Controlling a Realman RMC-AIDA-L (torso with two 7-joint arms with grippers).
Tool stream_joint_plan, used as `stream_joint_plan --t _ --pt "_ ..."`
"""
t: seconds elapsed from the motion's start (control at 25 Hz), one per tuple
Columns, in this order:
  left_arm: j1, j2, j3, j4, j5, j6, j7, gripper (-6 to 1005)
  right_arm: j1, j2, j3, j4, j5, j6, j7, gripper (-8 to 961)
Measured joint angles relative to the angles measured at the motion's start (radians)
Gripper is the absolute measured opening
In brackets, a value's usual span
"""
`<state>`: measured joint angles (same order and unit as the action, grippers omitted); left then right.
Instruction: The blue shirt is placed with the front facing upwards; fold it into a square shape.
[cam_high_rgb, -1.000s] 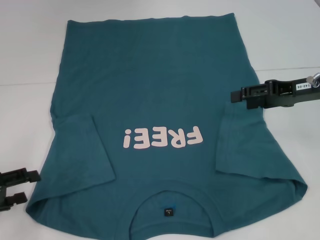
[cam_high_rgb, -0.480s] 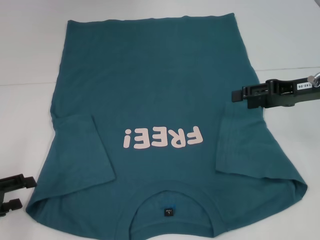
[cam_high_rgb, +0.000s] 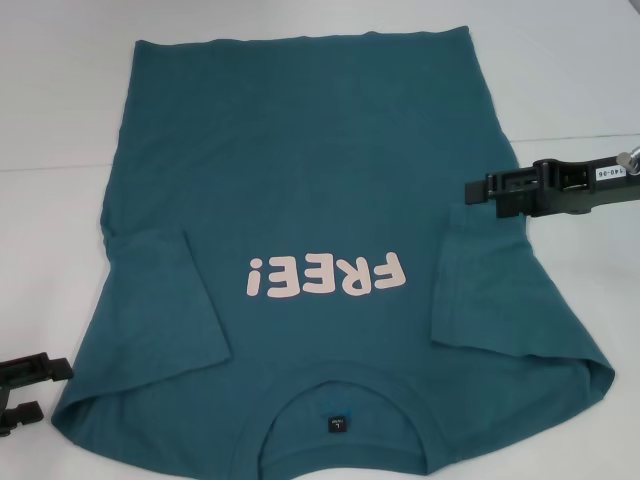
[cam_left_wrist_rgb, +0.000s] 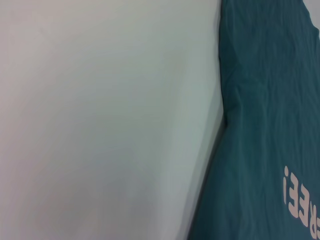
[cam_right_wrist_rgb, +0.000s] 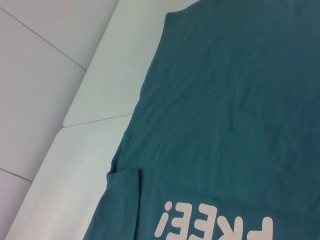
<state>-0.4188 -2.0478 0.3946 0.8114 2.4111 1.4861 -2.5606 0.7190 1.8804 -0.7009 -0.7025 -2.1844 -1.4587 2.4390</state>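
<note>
My right gripper (cam_high_rgb: 478, 192) hangs over the right side of the blue shirt (cam_high_rgb: 320, 180), just above where the folded-in right sleeve (cam_high_rgb: 490, 290) begins, its fingers spread apart and empty. My left gripper (cam_high_rgb: 40, 388) sits low at the near left, just off the shirt's shoulder corner, fingers spread apart and empty. As I judge it, both sleeves are already tucked in and the next step is to fold the length over, so I should come down on the shoulder corners near the collar (cam_high_rgb: 340, 412) with my left gripper first while the right one waits, pinch both layers of cloth, lift evenly and carry them toward the far hem (uneven height would skew the fold). The shirt lies flat, front up, on the white table (cam_high_rgb: 60, 120), collar toward me, hem at the far edge. It is dark teal, mostly smooth with faint creases, with the pale pink "FREE!" lettering (cam_high_rgb: 327, 276) across the chest and a small dark label (cam_high_rgb: 339, 424) inside the round collar.
</note>
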Motion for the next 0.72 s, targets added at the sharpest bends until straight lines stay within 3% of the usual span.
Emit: stream_joint_plan --t 0.72 --pt "-0.039 -0.001 0.033 -0.05 0.043 -0.002 -0.001 747 -0.005 0.0 0.001 0.0 0.006 0.0 0.0 804"
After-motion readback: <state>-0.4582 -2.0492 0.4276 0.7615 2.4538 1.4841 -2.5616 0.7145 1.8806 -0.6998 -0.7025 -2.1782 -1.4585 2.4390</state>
